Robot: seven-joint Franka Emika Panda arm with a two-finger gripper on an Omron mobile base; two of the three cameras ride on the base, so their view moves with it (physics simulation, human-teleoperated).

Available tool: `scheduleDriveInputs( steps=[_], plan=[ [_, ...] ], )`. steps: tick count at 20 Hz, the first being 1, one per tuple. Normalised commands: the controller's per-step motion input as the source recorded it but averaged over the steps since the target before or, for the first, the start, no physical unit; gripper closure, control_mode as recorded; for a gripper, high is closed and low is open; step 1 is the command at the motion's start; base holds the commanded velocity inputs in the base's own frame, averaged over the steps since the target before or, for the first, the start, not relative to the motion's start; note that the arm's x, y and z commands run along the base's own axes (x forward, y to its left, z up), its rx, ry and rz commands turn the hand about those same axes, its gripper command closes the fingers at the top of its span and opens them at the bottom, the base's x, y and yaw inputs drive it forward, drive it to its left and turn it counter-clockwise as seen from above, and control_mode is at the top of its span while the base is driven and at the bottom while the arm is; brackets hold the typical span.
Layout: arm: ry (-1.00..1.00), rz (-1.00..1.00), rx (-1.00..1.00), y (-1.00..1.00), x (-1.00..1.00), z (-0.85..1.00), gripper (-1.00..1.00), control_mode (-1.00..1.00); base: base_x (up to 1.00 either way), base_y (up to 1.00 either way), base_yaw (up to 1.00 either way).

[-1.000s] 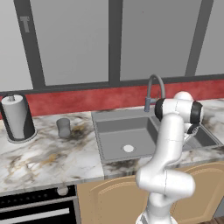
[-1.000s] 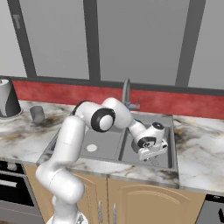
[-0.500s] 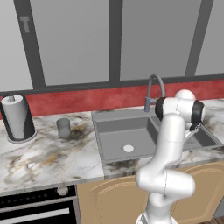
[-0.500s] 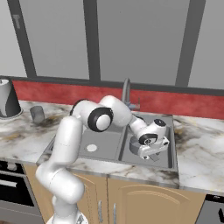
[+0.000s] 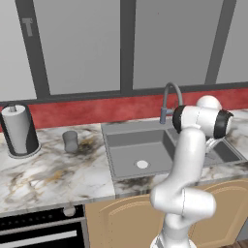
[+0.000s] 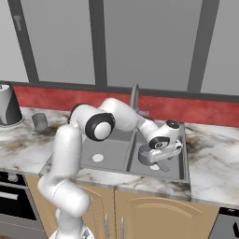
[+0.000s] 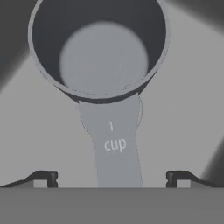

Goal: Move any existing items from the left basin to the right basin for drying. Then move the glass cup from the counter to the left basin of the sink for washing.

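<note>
In the hand view the gripper stands with its two dark fingertips wide apart on either side of the measuring cup's flat handle, touching neither side of it. The handle carries the marking "1 cup", and the small grey measuring cup lies just beyond the tips, its round bowl facing the camera, resting on the grey floor of the right basin. From the right base view the hand hangs low over that basin with the measuring cup beneath it. The left basin lies beside it across the thin divider. Farther off, the glass cup stands upright on the marble surface, near the paper towel roll.
</note>
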Motion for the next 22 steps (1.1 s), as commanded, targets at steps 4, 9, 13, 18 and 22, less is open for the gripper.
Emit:
scheduleDriveInputs(
  steps=[4, 9, 13, 18, 22],
  plan=[
    [-0.01, 0.0, 0.0, 0.01, -0.2, 0.48, -1.0, -1.0, 0.0, 0.0, 0.0],
    [0.0, 0.0, 0.0, 0.32, -0.12, 0.48, -1.0, -1.0, 0.0, 0.0, 0.0],
    [0.0, 0.0, 0.0, 0.37, -0.11, 0.51, -1.0, -1.0, 0.0, 0.0, 0.0],
    [0.0, 0.0, -0.01, 0.38, -0.25, 0.51, -1.0, -1.0, 0.0, 0.0, 0.0],
    [0.0, -0.02, -0.01, 0.34, -0.4, 0.43, -1.0, -1.0, 0.0, 0.0, 0.0]
  ],
)
